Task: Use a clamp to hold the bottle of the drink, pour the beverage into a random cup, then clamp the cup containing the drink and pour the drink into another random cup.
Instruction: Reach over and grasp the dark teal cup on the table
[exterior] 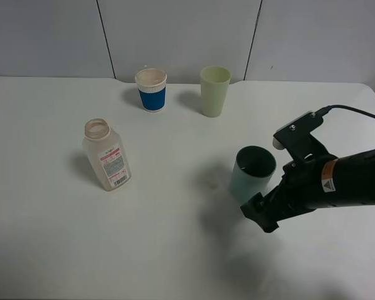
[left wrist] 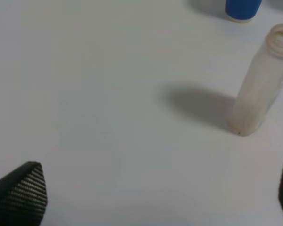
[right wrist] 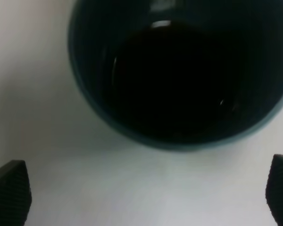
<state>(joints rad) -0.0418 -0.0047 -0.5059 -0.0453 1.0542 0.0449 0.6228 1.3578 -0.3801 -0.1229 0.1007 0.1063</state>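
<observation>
The bottle (exterior: 107, 156) stands upright at the left of the table, mouth uncapped, red-and-white label facing front; it also shows in the left wrist view (left wrist: 259, 89). The teal cup (exterior: 253, 172) stands right of centre, with a dark inside. My right gripper (exterior: 260, 214) (right wrist: 146, 197) hovers just on the near right side of this cup, jaws wide open, and the cup lies beyond the fingertips (right wrist: 12, 188), not between them. The pale yellow-green tumbler (exterior: 214, 91) stands at the back. My left gripper (left wrist: 160, 193) is open over bare table, short of the bottle.
A blue-banded white paper cup (exterior: 152, 89) (left wrist: 243, 9) stands at the back, left of the tumbler. The white table (exterior: 175, 250) meets a grey panelled wall behind. The right arm's black body and cable stretch in from the right edge.
</observation>
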